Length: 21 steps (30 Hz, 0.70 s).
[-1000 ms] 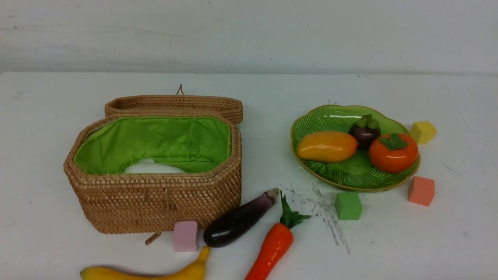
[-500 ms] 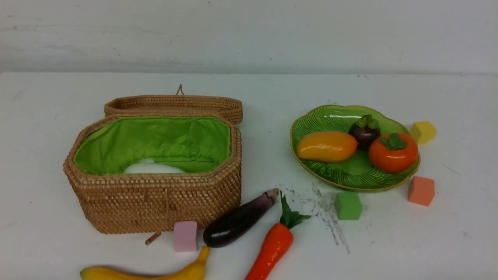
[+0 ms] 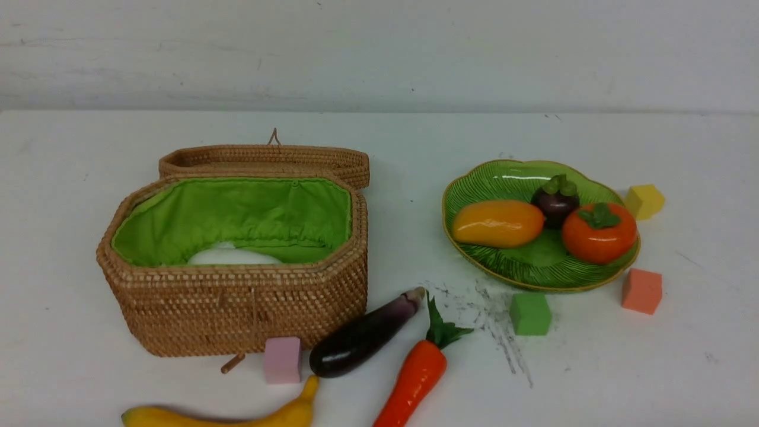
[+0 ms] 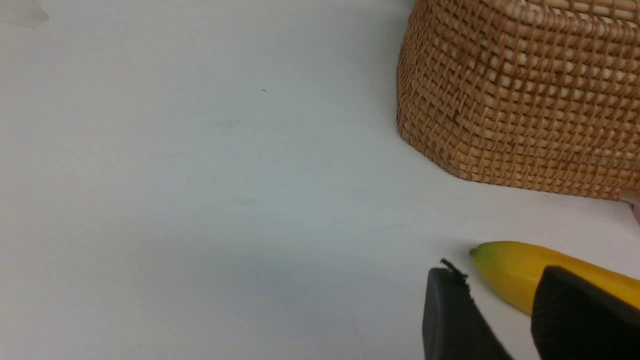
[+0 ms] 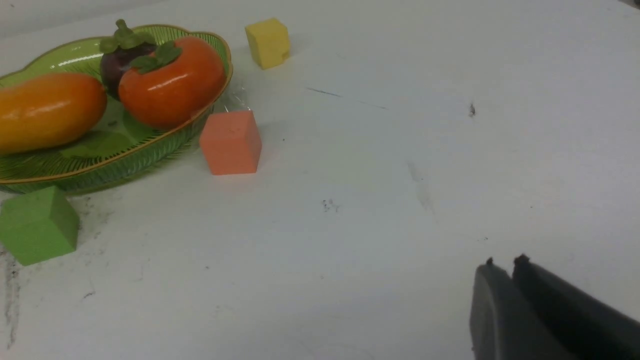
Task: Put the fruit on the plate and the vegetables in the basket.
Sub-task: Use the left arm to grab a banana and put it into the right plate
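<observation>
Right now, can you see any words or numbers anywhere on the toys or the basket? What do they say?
None: no words, numbers or labels can be read anywhere.
The basket, the plate, the banana and the foam cubes are all plain.
The dark marks on the table are smudges, not writing.

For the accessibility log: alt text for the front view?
An open wicker basket, lid folded back, holds a white vegetable on the left; a green plate on the right carries a mango, mangosteen and persimmon. An eggplant, carrot and banana lie on the table in front, among foam cubes.
</observation>
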Motion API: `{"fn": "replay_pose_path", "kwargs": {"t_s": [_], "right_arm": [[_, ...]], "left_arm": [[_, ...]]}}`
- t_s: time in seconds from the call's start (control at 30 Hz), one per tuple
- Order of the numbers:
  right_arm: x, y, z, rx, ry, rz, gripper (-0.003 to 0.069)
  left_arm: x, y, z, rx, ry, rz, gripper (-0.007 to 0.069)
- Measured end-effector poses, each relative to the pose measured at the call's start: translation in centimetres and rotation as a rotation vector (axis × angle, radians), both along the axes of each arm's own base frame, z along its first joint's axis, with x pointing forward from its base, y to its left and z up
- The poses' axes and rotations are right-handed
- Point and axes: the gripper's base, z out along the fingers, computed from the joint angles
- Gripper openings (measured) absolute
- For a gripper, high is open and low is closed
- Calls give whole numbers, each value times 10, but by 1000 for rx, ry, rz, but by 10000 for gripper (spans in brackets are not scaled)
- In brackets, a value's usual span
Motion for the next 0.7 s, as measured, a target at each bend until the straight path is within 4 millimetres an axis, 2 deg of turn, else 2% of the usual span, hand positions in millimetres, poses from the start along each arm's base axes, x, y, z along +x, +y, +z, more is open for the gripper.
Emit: {"fn": "replay_pose_path", "kwargs": {"t_s": [0.47,0.57,0.63,0.67,0.7], "right_arm": [[0,0,0,0,1,0,80],[0,0,0,0,1,0,85],[0,0,0,0,1,0,87],[0,0,0,0,1,0,88],[0,0,0,0,1,0,90]], "left_arm": [[0,10,3,314,-4,20,239],[2,9,10,340,-74,7,239],[4,4,19,287,-198,-23,239],[4,4,19,287,-198,-23,239],[5,-1,28,224,-299,-51,239]]}}
